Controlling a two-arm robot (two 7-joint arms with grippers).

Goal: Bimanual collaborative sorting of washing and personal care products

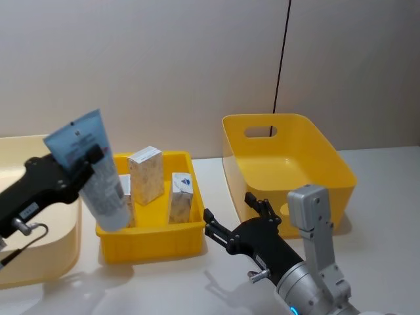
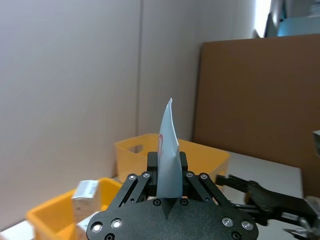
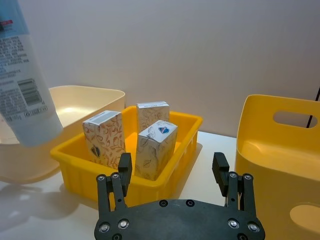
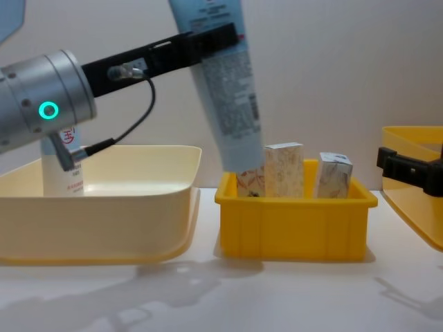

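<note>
Left gripper (image 1: 82,157) clamped a pale-blue tube (image 1: 105,190) above the yellow tray (image 1: 149,233), apparently mid-sort and needing a bin; right gripper (image 1: 230,207) stood open beside it.

Soft light is coming down evenly from overhead, the small yellow bin (image 4: 297,232) is throwing a faint shadow on the table (image 4: 304,294), the cream bin (image 4: 104,225) is glinting inside.

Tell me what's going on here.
The left hand is shut on a blue tube, holding it tilted in the air, lower end near the left side of the small yellow bin. Three cartons stand in that bin. The right hand is open and empty, low between it and the big yellow bin. A second tube stands in the pale bin.
</note>
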